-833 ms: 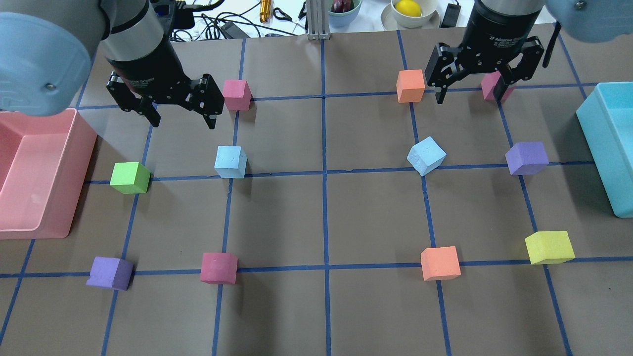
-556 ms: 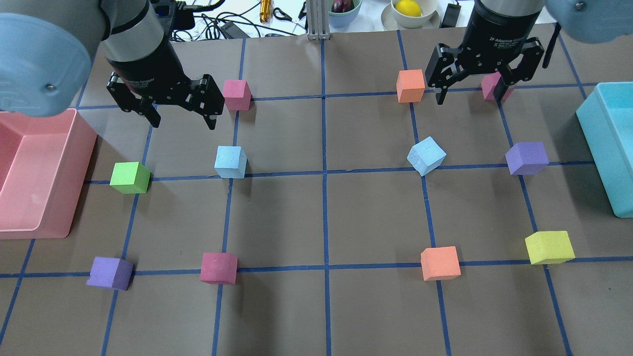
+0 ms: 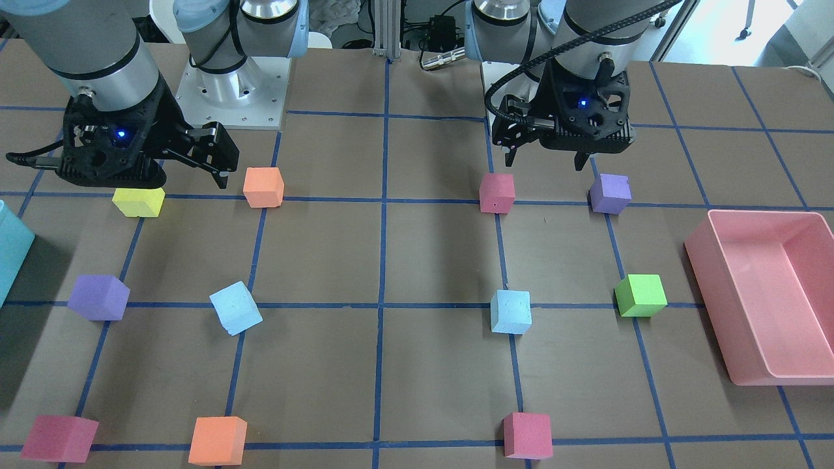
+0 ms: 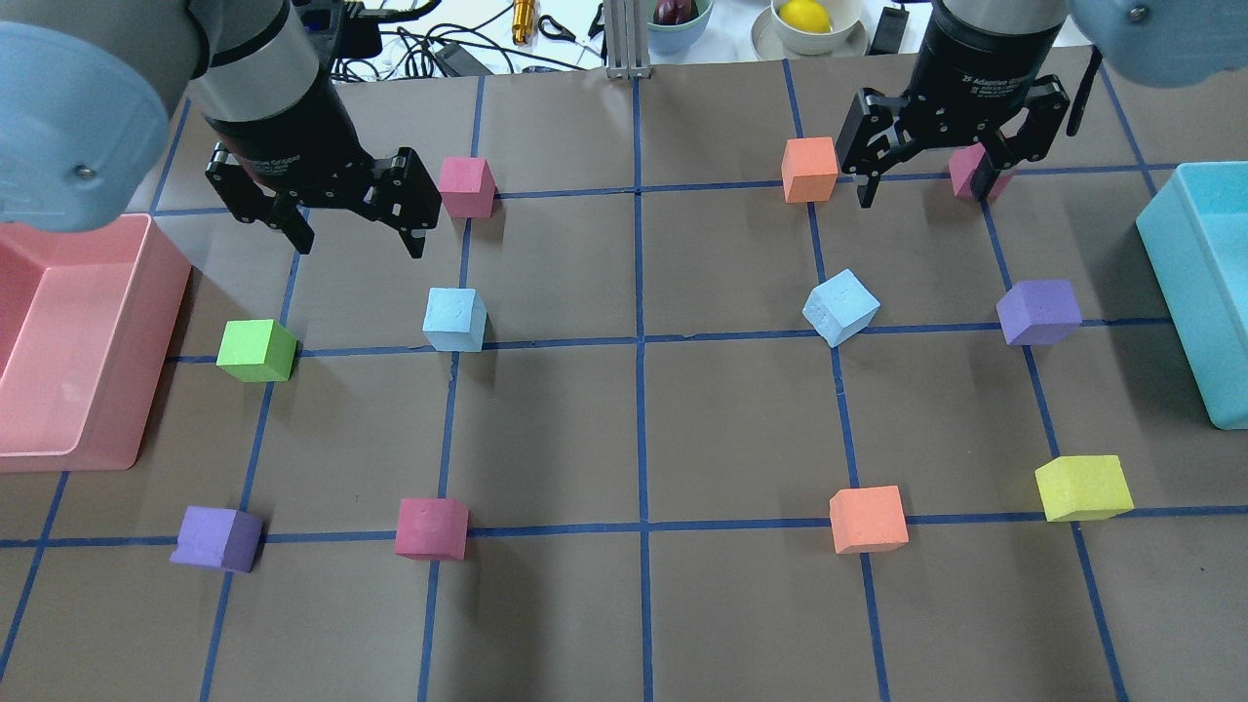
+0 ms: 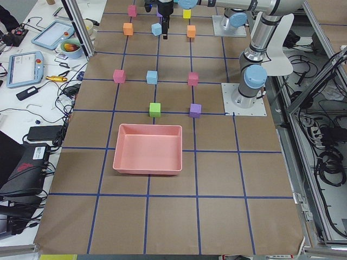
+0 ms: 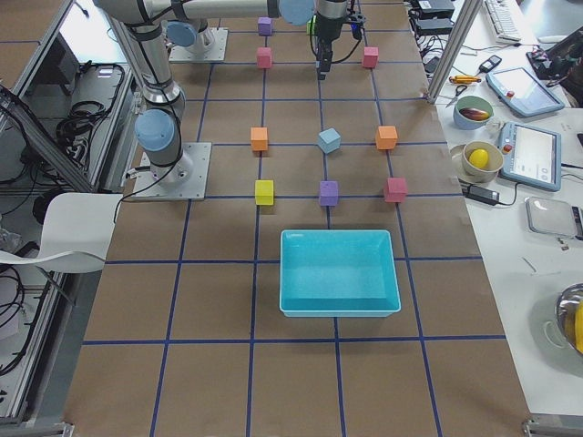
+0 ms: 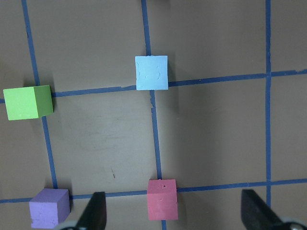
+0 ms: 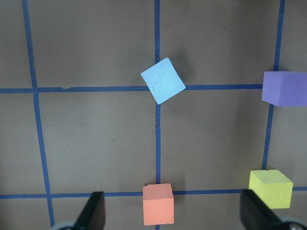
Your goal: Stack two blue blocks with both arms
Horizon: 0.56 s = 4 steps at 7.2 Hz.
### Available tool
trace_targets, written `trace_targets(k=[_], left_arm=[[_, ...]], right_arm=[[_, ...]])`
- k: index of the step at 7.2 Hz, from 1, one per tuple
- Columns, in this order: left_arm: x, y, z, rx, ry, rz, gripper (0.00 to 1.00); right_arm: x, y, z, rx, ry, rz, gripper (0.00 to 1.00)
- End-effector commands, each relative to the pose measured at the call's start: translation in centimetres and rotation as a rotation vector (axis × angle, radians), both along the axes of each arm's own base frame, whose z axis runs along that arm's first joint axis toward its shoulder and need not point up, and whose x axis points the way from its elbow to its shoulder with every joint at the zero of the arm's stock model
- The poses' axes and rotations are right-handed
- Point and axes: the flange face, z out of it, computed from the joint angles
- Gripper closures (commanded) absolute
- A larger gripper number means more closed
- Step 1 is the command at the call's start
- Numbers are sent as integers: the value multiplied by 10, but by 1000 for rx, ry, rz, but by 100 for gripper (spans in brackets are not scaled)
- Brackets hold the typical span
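Here's the big brown paper-covered table (image 4: 546,429), ruled into squares by blue tape, with a cluttered white workbench (image 6: 537,182) of cables and tablets along its far edge. A shallow pink plastic bin (image 4: 58,341) sits on the robot's left side and a teal plastic bin (image 4: 1209,292) on its right.

Over the surface comes the silver-grey left arm (image 4: 253,58), and across from it the silver-grey right arm (image 4: 985,39). The black left gripper (image 4: 361,244) hangs clear of the table, fingers spread wide with nothing between them. The black right gripper (image 4: 924,195) does the same: fingers apart, empty, up in the air.

Now the blocks. The left-hand pale sky-blue foam cube (image 4: 454,319) rests flat on a tape crossing in the middle row, its faces square to the grid, a lime-green foam cube (image 4: 255,350) near it toward the pink bin. The right-hand pale sky-blue foam cube (image 4: 840,306) also lies flat by a crossing in that row, but twisted, its corners pointing roughly along the tape lines. A purple foam cube (image 4: 1039,312) sits near it toward the teal bin. Being cubes, neither has a long axis. The two blue cubes are well apart, each on the table and well clear of both grippers.
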Motion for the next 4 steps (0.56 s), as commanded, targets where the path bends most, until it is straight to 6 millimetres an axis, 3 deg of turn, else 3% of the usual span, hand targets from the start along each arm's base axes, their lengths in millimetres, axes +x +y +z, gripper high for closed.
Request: trace_targets(k=[1, 4], left_arm=[[0, 2, 1, 0, 0, -4, 0], [2, 5, 3, 7, -2, -3, 0]], right_arm=[[-1, 1, -4, 7, 1, 0, 0], [0, 3, -8, 18, 1, 9, 0]])
